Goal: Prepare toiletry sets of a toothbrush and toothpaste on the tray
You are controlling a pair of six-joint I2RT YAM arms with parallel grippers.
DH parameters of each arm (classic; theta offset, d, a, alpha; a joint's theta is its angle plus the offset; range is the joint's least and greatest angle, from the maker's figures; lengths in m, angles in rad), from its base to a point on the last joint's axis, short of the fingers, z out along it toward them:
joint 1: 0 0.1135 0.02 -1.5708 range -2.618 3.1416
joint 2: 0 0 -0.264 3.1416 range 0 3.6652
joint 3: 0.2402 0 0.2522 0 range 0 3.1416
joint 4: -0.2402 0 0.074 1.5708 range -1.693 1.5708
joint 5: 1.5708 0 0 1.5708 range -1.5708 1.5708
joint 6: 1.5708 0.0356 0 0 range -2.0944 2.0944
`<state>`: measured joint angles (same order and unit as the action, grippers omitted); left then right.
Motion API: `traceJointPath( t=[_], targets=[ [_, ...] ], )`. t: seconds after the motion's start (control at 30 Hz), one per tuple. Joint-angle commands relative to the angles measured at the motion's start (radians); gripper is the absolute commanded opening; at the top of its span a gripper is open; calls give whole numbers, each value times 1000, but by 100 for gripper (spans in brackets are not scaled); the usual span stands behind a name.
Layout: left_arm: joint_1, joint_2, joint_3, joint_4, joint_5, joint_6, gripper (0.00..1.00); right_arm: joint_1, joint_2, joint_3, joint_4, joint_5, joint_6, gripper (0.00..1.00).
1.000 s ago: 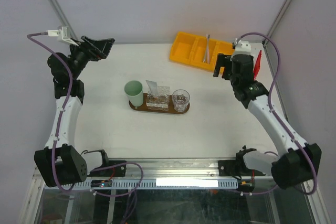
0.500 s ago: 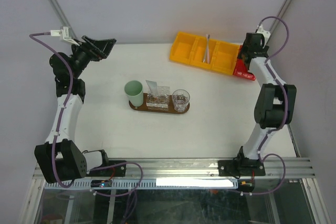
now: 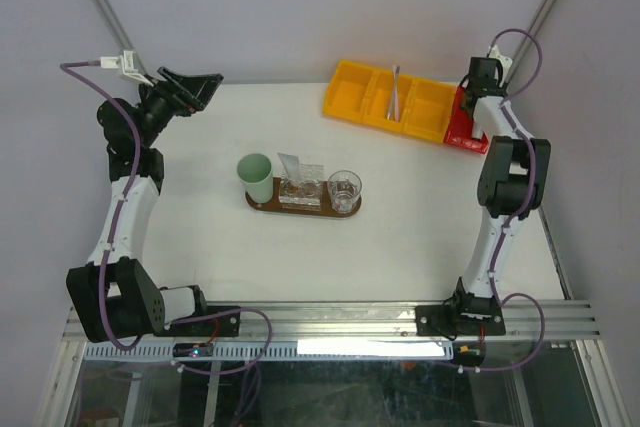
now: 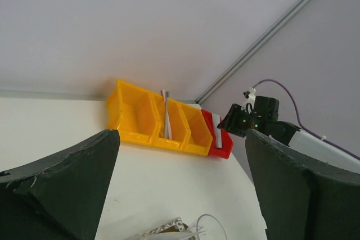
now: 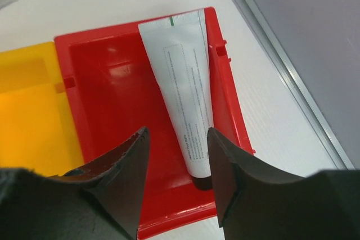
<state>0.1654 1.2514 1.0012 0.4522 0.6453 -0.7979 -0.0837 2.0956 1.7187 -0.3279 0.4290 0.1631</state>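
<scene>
Lab robot cell, not a home or kitchen. White table [image 3: 300,257] boxed in by plain grey panels [image 3: 300,7] with metal corner posts [image 3: 100,2]. Two arms [image 3: 125,217] bolted to an aluminium rail [image 3: 350,319] at the near edge, with purple cables [image 3: 80,66] and a slotted cable duct [image 3: 330,347]. Only staged props on the table: yellow bin [image 3: 350,92], red bin [image 3: 462,134], tray [image 3: 300,211].

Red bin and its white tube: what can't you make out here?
Right wrist view: the tube has its cap end partly behind a finger of the right gripper; whether they touch is unclear.
Top view: the right arm covers most of the red bin, hiding part of the tube.
Left wrist view: bin and tube too small for detail.
</scene>
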Motion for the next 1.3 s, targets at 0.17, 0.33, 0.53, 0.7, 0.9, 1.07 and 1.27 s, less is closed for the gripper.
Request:
traceJointPath(
  t=[0.17, 0.33, 0.53, 0.7, 0.9, 1.07, 1.27],
  targets=[
    [7, -10, 4, 54, 24, -11, 99, -9, 46, 41, -4, 51, -34, 49],
    [8, -12, 4, 54, 24, -10, 99, -13, 70, 37, -5, 44, -38, 52],
    [8, -10, 3, 54, 24, -11, 99, -14, 99, 49, -11, 6, -20, 54],
    [7, -10, 4, 54, 26, -14, 99, -18, 87, 31, -4, -108, 3, 52],
    [7, -12, 3, 54, 24, -17, 99, -18, 40, -23, 44, -204, 50, 50],
    [7, -14, 2, 54, 23, -20, 99, -22, 62, 2, 11, -141, 52, 54],
    [7, -12, 8, 54, 31, -26, 99, -29, 113, 83, -9, -153, 45, 53]
  ],
)
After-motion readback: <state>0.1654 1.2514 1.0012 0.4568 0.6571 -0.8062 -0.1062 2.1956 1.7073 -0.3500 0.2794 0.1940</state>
